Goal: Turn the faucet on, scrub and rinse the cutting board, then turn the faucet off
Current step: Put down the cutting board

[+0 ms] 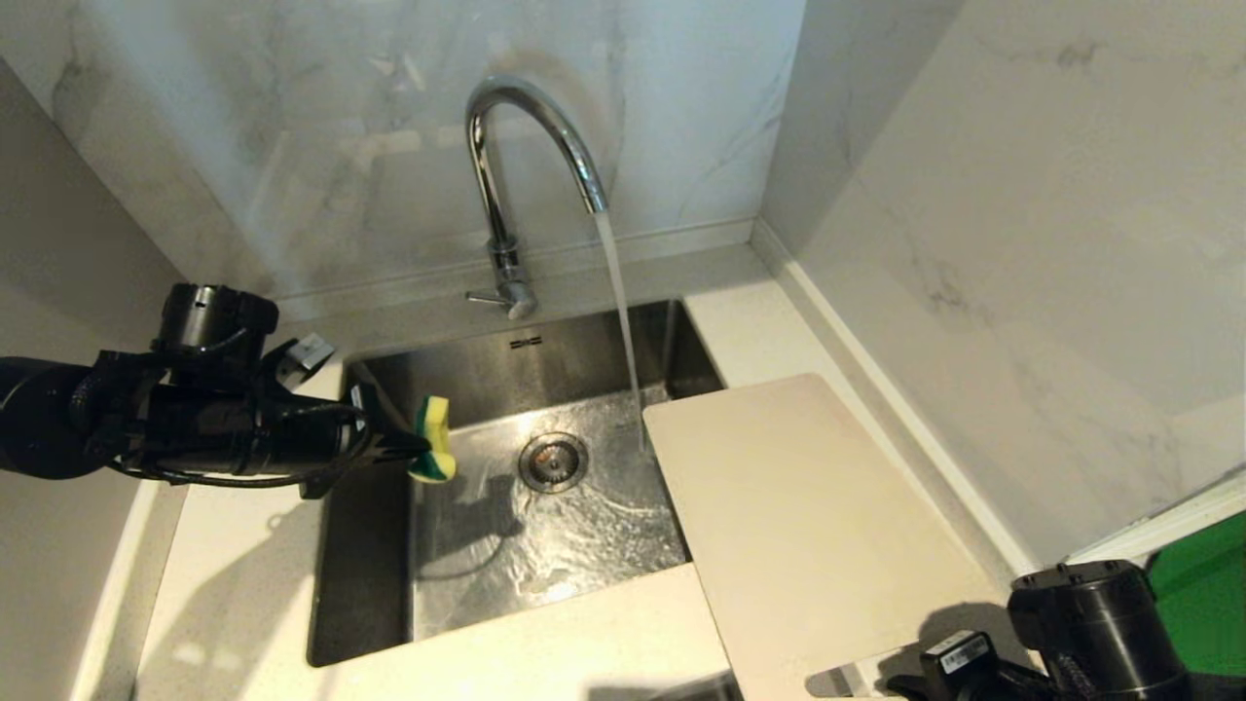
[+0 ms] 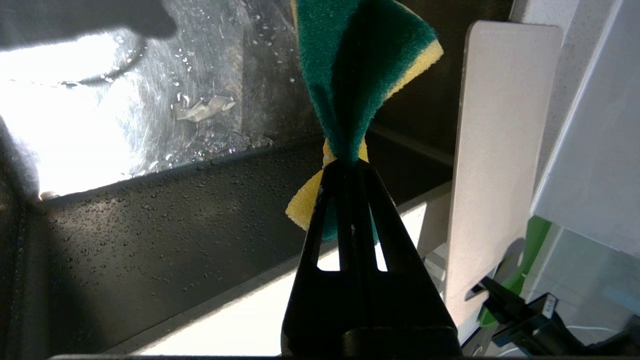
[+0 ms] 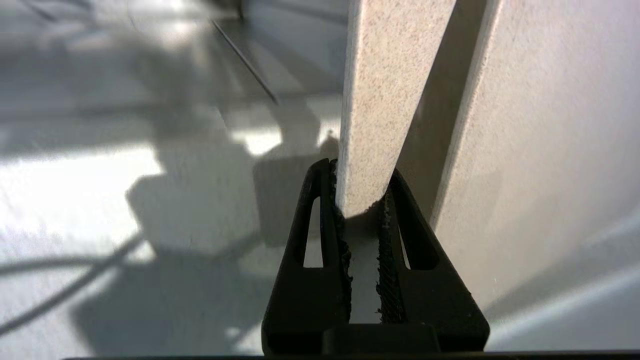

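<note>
the faucet [image 1: 506, 175] at upper centre runs water into the sink [image 1: 370, 545]. the left gripper [image 1: 414, 448], left of centre, has its jaws clamped on the sponge [image 1: 434, 438] above the basin. the cutting board [image 1: 808, 526] lies at lower right; the right gripper [image 3: 361, 192] pinches its edge.

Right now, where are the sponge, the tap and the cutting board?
sponge [image 1: 434, 440]: head view, on its yellow-green body beside the sink's left wall.
faucet [image 1: 526, 109]: head view, on the arched chrome spout.
cutting board [image 1: 798, 526]: head view, on its flat cream top.
</note>
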